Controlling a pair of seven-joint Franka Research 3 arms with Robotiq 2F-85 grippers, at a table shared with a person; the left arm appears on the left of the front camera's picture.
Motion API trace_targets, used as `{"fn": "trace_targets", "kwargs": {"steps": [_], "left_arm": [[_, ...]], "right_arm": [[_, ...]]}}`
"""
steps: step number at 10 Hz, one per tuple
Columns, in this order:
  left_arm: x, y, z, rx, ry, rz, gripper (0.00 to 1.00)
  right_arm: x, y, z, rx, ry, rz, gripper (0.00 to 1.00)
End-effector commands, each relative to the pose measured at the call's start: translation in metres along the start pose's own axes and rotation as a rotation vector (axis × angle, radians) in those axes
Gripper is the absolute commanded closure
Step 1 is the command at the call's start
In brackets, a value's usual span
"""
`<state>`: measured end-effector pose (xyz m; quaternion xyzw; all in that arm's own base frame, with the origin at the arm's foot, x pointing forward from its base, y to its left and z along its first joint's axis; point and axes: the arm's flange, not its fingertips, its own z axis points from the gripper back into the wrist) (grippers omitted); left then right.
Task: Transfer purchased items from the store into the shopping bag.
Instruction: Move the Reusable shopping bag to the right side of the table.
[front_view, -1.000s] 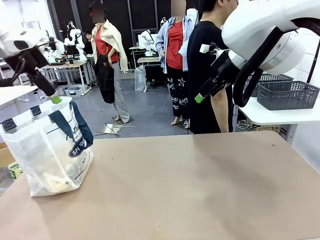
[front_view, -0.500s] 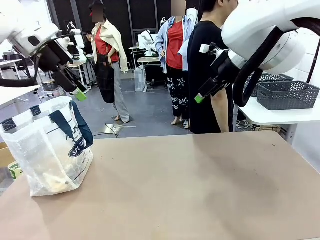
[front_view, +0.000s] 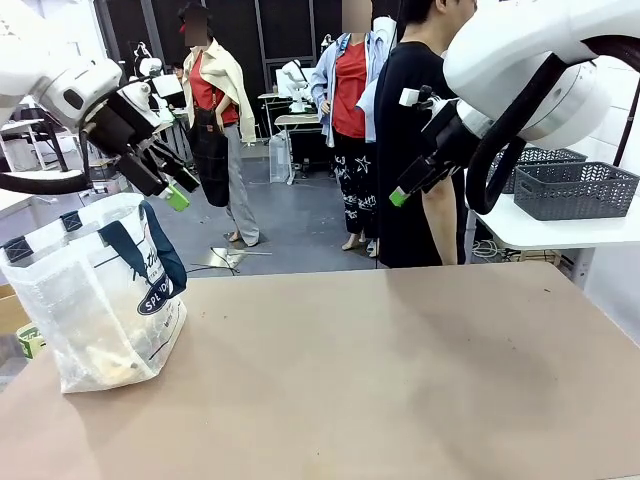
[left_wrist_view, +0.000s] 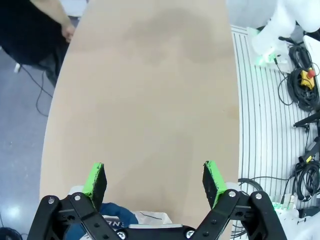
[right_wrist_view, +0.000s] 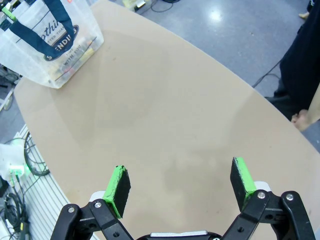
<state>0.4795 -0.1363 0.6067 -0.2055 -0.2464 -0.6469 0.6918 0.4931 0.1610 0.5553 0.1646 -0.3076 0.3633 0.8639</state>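
**Both hands raised and empty, bag packed at the surface's left end**

Left hand (front_view: 181, 186): fingers spread, nothing held, hanging just above and slightly past the bag (front_view: 100, 300). Below it, bag standing upright with navy handles hanging down, mouth free for dropping things in; pale lumps and small red bits visible through the plastic. Right hand (right_wrist_view: 178, 193): fingers spread wide, empty, high over bare surface (front_view: 400, 380). Beyond it, person (front_view: 420, 150) at the far edge. Grey basket (front_view: 572, 190) farther off on a side table, likely the store.
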Motion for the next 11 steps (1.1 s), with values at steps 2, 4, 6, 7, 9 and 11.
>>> {"fn": "trace_targets", "kwargs": {"steps": [2,4,6,7,9,11], "left_arm": [[0.0,0.0,0.0,0.0,0.0,0.0,0.0],[0.0,0.0,0.0,0.0,0.0,0.0,0.0],[0.0,0.0,0.0,0.0,0.0,0.0,0.0],[0.0,0.0,0.0,0.0,0.0,0.0,0.0],[0.0,0.0,0.0,0.0,0.0,0.0,0.0],[0.0,0.0,0.0,0.0,0.0,0.0,0.0]], "right_arm": [[0.0007,0.0005,0.0005,-0.006,0.012,-0.006,0.0],[0.0007,0.0005,0.0005,-0.006,0.012,-0.006,0.0],[0.0007,0.0005,0.0005,-0.006,0.012,-0.006,0.0],[0.0007,0.0005,0.0005,-0.006,0.012,-0.006,0.0],[0.0007,0.0005,0.0005,-0.006,0.012,-0.006,0.0],[0.0007,0.0005,0.0005,-0.006,0.012,-0.006,0.0]]}}
